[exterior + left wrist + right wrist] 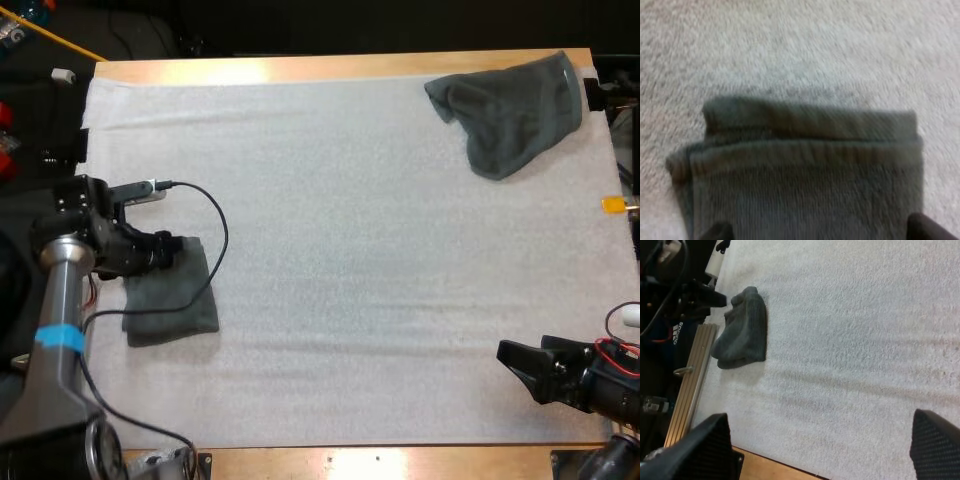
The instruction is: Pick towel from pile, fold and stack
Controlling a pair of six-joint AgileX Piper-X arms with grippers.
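**A dark grey-green folded towel (175, 300) is set by the left edge, with much bare room beside it**

The folded towel is seen flat on the white mat (350, 250), close to the mat's left edge and toward the near side. The left gripper (172, 252) is held over the towel's far edge. In the left wrist view its black fingertips (715, 232) are spread wide over the towel and nothing is gripped. Two neat folded edges are seen just beyond them.

A crumpled dark grey-green towel (515, 110) is found in the far right corner of the mat, reaching the mat's far edge by the wooden table (300, 68). The right gripper (520, 368) is seen at the near right of the mat, spread wide and empty. A big bare stretch of mat is seen between the two towels.
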